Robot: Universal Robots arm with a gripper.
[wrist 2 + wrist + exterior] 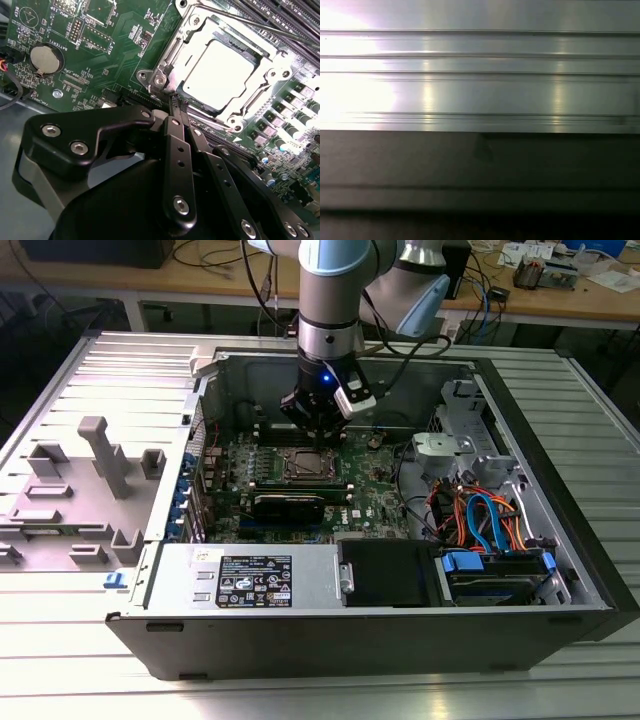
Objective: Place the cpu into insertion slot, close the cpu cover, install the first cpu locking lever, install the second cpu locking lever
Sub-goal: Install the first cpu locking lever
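While the clenched hand (176, 102) hovers, the cpu (220, 70) sits inside the insertion slot (167, 57).

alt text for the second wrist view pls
The black claw, fingers together, reaches toward a corner of the cpu cover, which lies closed over the silver cpu on a green board.

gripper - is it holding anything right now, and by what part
Nothing is held. The gripper is shut with bare tips, at the corner of the cpu cover, which lies over the cpu.
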